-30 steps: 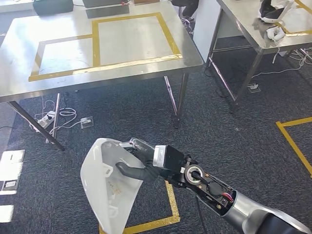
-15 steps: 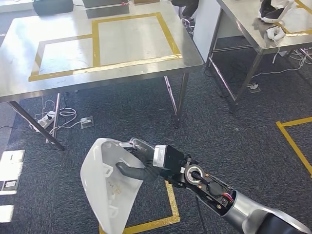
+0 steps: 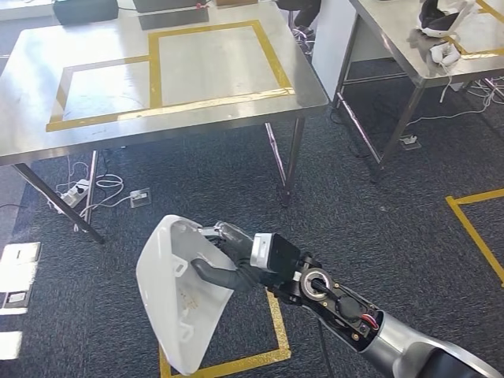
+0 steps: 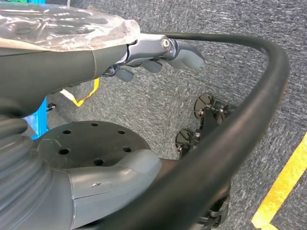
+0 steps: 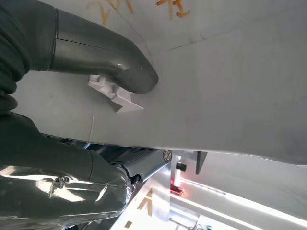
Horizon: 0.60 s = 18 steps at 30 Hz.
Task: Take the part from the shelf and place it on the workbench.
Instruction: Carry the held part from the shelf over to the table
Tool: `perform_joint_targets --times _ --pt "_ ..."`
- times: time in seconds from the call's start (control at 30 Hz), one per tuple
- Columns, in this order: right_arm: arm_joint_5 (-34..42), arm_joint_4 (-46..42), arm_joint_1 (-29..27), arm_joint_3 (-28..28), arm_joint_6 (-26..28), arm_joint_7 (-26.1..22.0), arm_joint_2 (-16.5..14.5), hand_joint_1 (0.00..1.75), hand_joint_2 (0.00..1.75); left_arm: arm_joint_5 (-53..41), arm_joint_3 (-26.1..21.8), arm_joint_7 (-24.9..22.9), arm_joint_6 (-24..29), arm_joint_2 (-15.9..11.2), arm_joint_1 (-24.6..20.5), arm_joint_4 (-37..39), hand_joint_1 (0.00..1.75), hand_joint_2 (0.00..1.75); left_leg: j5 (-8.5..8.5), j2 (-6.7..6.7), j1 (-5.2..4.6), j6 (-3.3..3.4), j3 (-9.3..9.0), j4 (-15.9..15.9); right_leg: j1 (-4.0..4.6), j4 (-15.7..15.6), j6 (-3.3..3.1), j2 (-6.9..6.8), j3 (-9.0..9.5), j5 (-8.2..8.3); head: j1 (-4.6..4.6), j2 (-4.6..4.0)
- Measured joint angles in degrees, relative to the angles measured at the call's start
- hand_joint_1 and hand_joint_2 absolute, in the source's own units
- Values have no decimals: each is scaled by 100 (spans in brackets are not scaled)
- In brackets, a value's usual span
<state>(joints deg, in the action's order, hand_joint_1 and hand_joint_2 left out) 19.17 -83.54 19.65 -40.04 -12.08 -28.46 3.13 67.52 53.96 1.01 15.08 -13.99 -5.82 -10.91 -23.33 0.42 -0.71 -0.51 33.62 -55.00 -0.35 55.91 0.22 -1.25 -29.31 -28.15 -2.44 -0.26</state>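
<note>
- White plastic, curved like a shell: the part (image 3: pixel 181 295) hangs over the dark carpet (image 3: pixel 357 213), on the near side of the workbench (image 3: pixel 35 63) and well apart from it.
- The right hand (image 3: pixel 228 256) grips the part at the rim facing the arm; the thick grey thumb (image 5: pixel 108 60) presses on the inner face beside a small white clip (image 5: pixel 115 93), and the darker fingers (image 5: pixel 145 163) lie against the outer face, so the wall is clamped between them.
- The part's hollow side faces up towards the head camera; its narrow end points down and away from the workbench, above a line of yellow floor tape (image 3: pixel 276 323).
- The workbench is bare steel with yellow tape rectangles (image 3: pixel 154 63); its near edge and legs (image 3: pixel 294 161) stand between the part and the marked area, with open carpet before them.
- A second table (image 3: pixel 410 47) stands beside the workbench, with white items (image 3: pixel 439 31) on it.
- The left hand (image 4: pixel 152 55) hangs over the carpet, its fingers extended together and holding nothing.
</note>
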Motion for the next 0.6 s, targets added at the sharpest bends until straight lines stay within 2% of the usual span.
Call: perform_joint_targets --times 0.6 --pt "-1 0 0 10 -32 -17 0 175 175 11 0 0 27 1 0 0 0 175 0 0 0 0 0 0 0 0 0 0 0 0 -1 0"
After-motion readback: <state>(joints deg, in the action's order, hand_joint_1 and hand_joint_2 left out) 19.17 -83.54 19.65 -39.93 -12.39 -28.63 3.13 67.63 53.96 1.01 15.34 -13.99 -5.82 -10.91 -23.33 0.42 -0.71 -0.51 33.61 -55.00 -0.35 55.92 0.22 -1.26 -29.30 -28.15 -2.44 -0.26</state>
